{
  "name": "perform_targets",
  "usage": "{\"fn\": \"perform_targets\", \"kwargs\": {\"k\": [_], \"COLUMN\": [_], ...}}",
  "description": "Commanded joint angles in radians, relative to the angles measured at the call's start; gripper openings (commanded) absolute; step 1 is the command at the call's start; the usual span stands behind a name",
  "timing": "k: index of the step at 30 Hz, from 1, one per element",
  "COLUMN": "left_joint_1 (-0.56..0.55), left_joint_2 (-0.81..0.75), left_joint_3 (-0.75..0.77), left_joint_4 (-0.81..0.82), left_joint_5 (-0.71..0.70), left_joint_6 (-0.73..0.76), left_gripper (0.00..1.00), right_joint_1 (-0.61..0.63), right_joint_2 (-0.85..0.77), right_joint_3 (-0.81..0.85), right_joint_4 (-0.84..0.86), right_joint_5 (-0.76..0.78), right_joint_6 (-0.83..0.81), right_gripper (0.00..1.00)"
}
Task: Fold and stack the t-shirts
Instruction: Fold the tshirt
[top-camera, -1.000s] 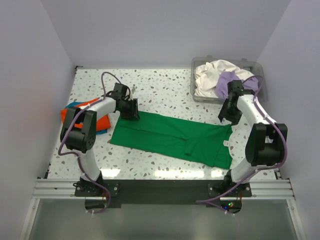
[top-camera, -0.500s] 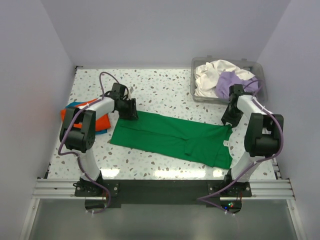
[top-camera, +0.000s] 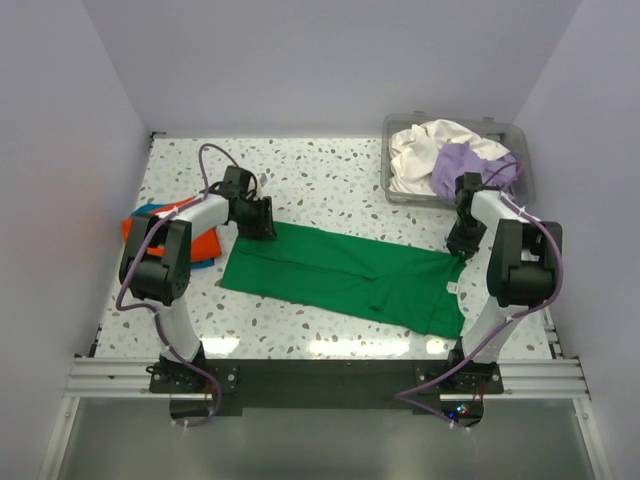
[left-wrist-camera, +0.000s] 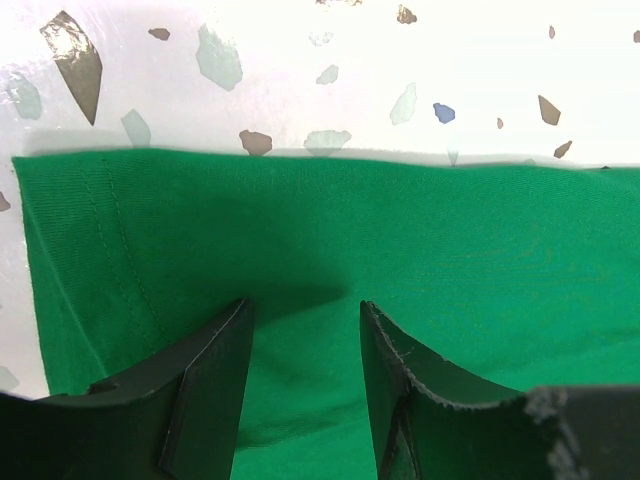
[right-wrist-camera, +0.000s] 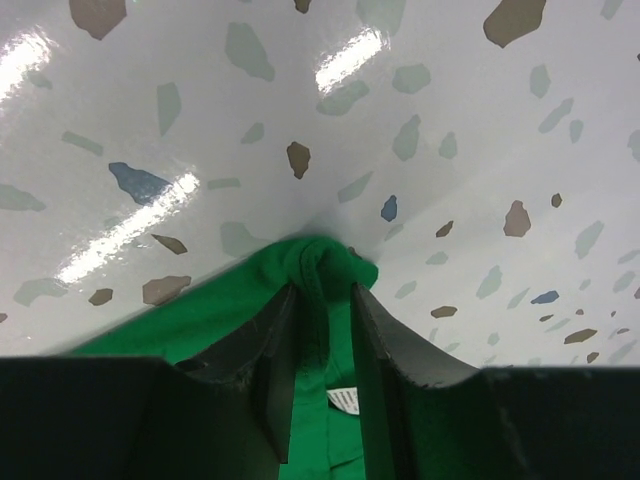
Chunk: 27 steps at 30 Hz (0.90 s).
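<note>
Green t-shirt (top-camera: 345, 275) lies as a long flat band across the middle of the surface (top-camera: 330, 180). Right pincer (right-wrist-camera: 320, 290) is closing on a bunched far-right corner of the cloth. Left pincer (left-wrist-camera: 303, 310) stands open, its fingers resting on flat fabric just inside the far-left hem, gripping nothing. Risk: if the right side lifts before the left closes, the garment drags askew and the fold creases. The small bunched pinch may also slip free.

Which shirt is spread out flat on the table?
The green t-shirt, flat mid-table. The orange shirt sits in a compact pile at the left edge; the white shirt and lavender shirt are bunched in the bin.
</note>
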Motion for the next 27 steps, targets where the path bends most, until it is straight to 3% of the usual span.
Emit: {"fn": "perform_targets", "kwargs": {"k": [1,6,15,20,27], "left_joint_1": [0.012,-0.021,-0.193,-0.296,-0.429], "left_joint_2": [-0.015,-0.076,-0.156,-0.102,-0.004], "left_joint_3": [-0.006,0.040,0.083,0.086,0.184], "left_joint_4": [-0.002,0.012,-0.020,-0.013,-0.079], "left_joint_5": [-0.039,0.017,0.255,0.457,0.585], "left_joint_6": [0.022,0.041,0.089,0.045,0.023], "left_gripper": [0.52,0.52,0.55,0.55,0.59], "right_joint_1": [-0.009,-0.009,-0.011,-0.008,0.000], "right_joint_2": [0.002,0.023,0.085,0.106,0.154], "right_joint_3": [-0.021,-0.034,0.021,0.048,0.110], "right_joint_4": [-0.016,0.013,0.038,0.064,0.088], "right_joint_5": [0.062,0.011,-0.009,-0.027,-0.055], "right_joint_6": [-0.001,0.013,0.052,0.086,0.131], "right_gripper": [0.29,0.13,0.01,0.00,0.00]}}
